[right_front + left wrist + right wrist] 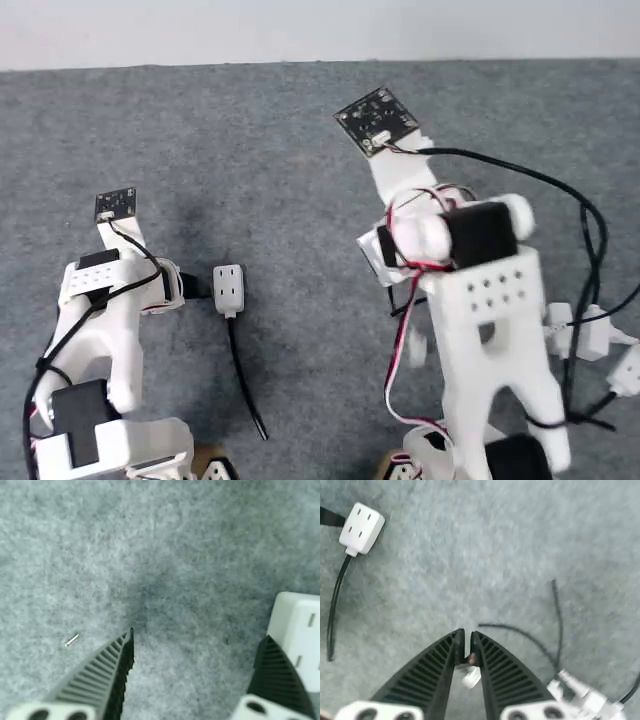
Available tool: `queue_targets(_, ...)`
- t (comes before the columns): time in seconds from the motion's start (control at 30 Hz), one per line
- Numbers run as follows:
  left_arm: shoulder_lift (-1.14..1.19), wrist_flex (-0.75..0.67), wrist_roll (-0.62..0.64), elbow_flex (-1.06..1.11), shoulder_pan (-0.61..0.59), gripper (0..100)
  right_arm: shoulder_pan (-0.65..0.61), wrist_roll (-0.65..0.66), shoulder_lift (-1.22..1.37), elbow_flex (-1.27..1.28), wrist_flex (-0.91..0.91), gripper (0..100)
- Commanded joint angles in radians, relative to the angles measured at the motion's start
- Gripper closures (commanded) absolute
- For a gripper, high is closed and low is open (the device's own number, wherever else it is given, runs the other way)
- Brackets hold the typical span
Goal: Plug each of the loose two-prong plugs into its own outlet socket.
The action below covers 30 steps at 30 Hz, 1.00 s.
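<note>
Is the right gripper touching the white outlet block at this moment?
Apart. In the right wrist view the right gripper sits well clear of the outlet block, with bare carpet between them.

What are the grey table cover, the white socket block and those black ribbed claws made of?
Table cover: looks like felt or short-pile carpet, matte; fuzzy, mottled fibres show. Socket block: probably hard moulded plastic, smooth, slightly glossy, with crisp rounded edges. Black fingers: likely plastic or rubber, matte; fine ridges run across them, which one I cannot tell.
</note>
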Motion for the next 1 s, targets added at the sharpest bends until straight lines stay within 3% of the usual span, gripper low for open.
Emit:
queue_targets(0.0, -0.005, -0.006, -0.011, -0.036, -0.005, 64, -0.008, -0.035, 0.104, -0.002, -0.036, 99.1)
queue_targets(0.33, -0.005, -0.006, -0.011, -0.036, -0.005, 64, 0.022, -0.041, 0.582, -0.005, -0.478, 98.5)
queue_targets(0.4, -0.005, -0.006, -0.011, -0.036, -0.005, 64, 0.022, -0.041, 0.65, -0.02, -0.524, 94.6)
queue_targets(0.57, -0.005, -0.006, -0.011, -0.036, -0.005, 64, 0.041, -0.086, 0.687, -0.219, -0.348, 73.1)
queue_targets(0.8, -0.011, -0.006, -0.011, -0.036, -0.005, 64, 0.03, -0.094, 0.685, -0.497, 0.024, 79.3)
queue_targets(0.97, -0.014, -0.011, -0.011, -0.028, 0.002, 64, 0.021, -0.149, 0.585, -0.318, 0.015, 79.4)
